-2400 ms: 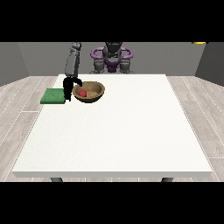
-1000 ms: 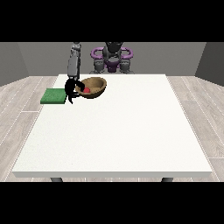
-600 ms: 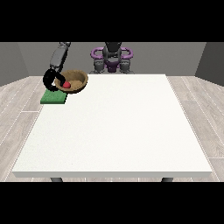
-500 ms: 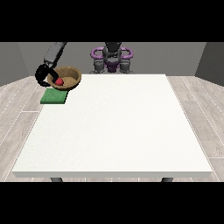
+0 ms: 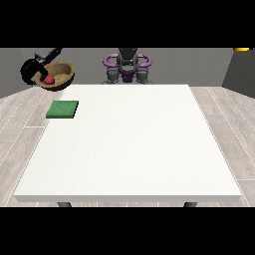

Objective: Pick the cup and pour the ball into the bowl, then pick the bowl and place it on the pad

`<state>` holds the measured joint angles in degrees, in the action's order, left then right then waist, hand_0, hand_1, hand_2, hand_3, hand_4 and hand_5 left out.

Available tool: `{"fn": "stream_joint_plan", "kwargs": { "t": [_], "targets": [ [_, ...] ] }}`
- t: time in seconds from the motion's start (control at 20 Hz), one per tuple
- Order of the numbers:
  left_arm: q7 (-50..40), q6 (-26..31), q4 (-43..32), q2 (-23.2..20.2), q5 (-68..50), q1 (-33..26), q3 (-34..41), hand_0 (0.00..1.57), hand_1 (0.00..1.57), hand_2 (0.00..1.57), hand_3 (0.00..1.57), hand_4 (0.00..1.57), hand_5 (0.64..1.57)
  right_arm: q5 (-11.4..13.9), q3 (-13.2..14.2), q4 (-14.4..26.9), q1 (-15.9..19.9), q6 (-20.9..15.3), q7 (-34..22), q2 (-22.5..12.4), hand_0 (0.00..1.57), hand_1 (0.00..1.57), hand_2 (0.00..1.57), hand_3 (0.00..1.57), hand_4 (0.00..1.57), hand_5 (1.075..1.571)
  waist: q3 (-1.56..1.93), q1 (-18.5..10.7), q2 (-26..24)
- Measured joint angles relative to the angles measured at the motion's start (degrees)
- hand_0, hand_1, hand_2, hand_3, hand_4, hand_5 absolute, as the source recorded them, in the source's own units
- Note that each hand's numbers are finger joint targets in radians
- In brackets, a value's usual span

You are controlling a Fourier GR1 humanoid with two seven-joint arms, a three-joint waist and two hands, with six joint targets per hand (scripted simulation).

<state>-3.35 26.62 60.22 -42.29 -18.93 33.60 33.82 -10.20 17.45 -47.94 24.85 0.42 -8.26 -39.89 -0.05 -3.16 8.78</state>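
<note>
surface: big white top, near edge at the view's bottom, far edge up by the robot
pad: green square, flat on the surface near its left edge, far half, nothing on it
bowl: brown, lifted in the air off the surface, beyond and above the pad, out past the surface's far left corner; tilted, opening faces the camera; not touching the pad
ball: red, inside the bowl, low on its left side
robot hand at the view's left: black, at the bowl's left rim, fingers curled round the rim, carrying the bowl; arm runs up and right from it
robot hand at the view's right: can't pick it out, arm held out away from the torso, too small to tell
robot: grey and purple torso behind the far edge, centre of the view
cup: can't find it in this view
floor: pale wood planks either side of the surface
</note>
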Motion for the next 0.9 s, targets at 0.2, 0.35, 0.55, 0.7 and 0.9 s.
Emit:
{"fn": "stream_joint_plan", "kwargs": {
  "t": [0.2, 0.35, 0.55, 0.7, 0.9],
  "targets": [
    [2.8, 1.2, -1.0, -0.9, -0.4, -1.2, 0.6, 0.0, 0.0, 0.0, 0.0, 1.22, 1.552, 0.1, 1.0, 2.5, 0.4, 0.2, 2.7, 0.5, 1.57, 1.57, 1.57, 0.43, 1.07, 1.564, 0.04, -0.4, 2.2],
    [3.8, 1.1, -1.0, -1.4, -0.7, -1.3, 0.7, 0.0, 0.0, 0.0, 0.0, 1.21, 1.553, -0.6, 2.1, 4.8, 1.4, 0.5, 4.5, 1.6, 1.57, 1.57, 1.57, 0.44, 1.06, 1.569, 0.05, -0.6, 3.7],
    [5.7, 1.3, -2.5, -1.7, -0.7, -1.2, 0.4, 0.0, 0.0, 0.0, 0.0, 1.21, 1.555, -0.5, 1.7, 5.4, 3.9, -1.8, 4.0, 4.5, 1.57, 1.57, 1.57, 0.54, 1.02, 1.571, 0.05, -0.7, 4.4],
    [5.7, 1.1, -2.1, -2.0, -1.0, -1.2, 0.1, 0.0, 0.0, 0.0, 0.0, 1.2, 1.556, -0.9, 2.2, 7.6, 4.9, -1.1, 4.5, 4.9, 1.57, 1.57, 1.57, 0.59, 1.0, 1.571, 0.08, -0.9, 4.6],
    [5.6, 0.7, -2.7, -3.2, -1.2, -1.2, 0.3, 0.0, 0.0, 0.0, 0.0, 1.19, 1.562, -2.6, 3.9, 9.3, 5.7, -1.3, 4.4, 5.6, 1.57, 1.57, 1.57, 1.01, 0.53, 1.568, 0.07, -0.1, 4.5]
  ]
}}
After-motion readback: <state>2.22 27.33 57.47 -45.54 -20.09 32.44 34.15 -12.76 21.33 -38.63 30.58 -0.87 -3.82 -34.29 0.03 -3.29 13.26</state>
